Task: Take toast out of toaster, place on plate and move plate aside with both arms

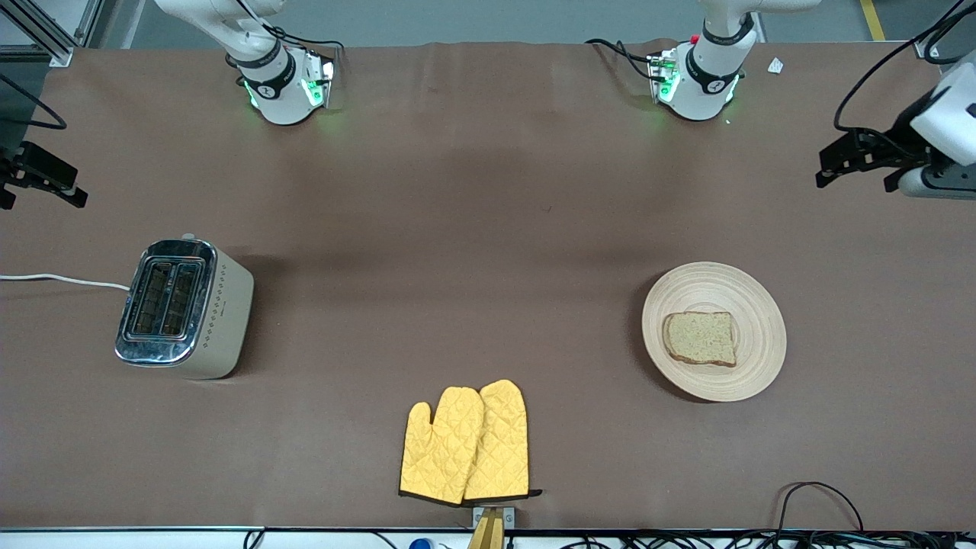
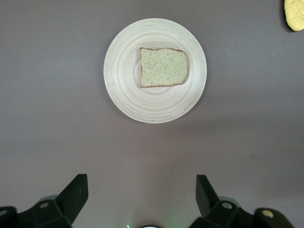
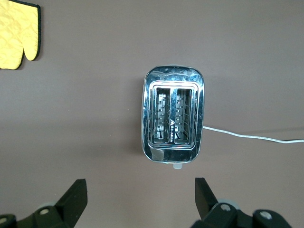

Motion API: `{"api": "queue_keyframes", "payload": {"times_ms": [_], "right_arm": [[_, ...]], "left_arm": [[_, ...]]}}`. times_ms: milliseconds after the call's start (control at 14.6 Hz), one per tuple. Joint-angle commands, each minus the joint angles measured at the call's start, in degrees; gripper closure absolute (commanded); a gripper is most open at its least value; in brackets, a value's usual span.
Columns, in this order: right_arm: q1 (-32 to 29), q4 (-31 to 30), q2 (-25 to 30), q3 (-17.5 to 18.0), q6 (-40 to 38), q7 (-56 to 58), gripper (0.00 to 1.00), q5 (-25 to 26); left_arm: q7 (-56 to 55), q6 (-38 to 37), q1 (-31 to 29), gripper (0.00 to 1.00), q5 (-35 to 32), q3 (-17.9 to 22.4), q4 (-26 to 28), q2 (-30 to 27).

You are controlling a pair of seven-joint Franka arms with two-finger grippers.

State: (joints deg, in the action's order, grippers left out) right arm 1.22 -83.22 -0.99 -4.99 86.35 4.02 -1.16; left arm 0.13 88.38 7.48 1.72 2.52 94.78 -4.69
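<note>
The toast [image 1: 700, 338] lies flat on the round wooden plate [image 1: 751, 366], which rests on the brown table toward the left arm's end. In the left wrist view the toast [image 2: 163, 67] sits a little off the middle of the plate [image 2: 123, 90]. My left gripper [image 1: 854, 179] hangs open and empty over the table at that end, apart from the plate; its own camera shows it [image 2: 141, 190] with wide jaws over bare table. My right gripper [image 1: 38, 187] is open and empty at the right arm's end, and in its wrist view [image 3: 140, 192] it hovers short of the toaster.
A chrome two-slot toaster [image 1: 179, 305] stands toward the right arm's end, its slots [image 3: 174, 118] empty and its white cable [image 1: 61, 280] running off the table. A pair of yellow oven mitts [image 1: 465, 442] lies near the front camera's edge, midway between toaster and plate.
</note>
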Motion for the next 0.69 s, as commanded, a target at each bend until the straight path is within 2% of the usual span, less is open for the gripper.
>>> {"api": "queue_keyframes", "payload": {"times_ms": [0,412,618], "right_arm": [[0.1,-0.97,0.9,0.07,-0.04,0.02,0.0,0.99],[0.1,-0.97,0.9,0.07,-0.04,0.02,0.0,0.99],[0.1,-0.97,0.9,0.07,-0.04,0.02,0.0,0.99]], "left_arm": [[-0.31,0.39,0.87,0.0,0.13,0.73,1.28,-1.64],[-0.4,-2.42,1.05,0.0,-3.83,0.02,-3.89,1.25],[-0.48,-2.86,0.7,0.0,-3.83,-1.38,-4.08,1.26]]}}
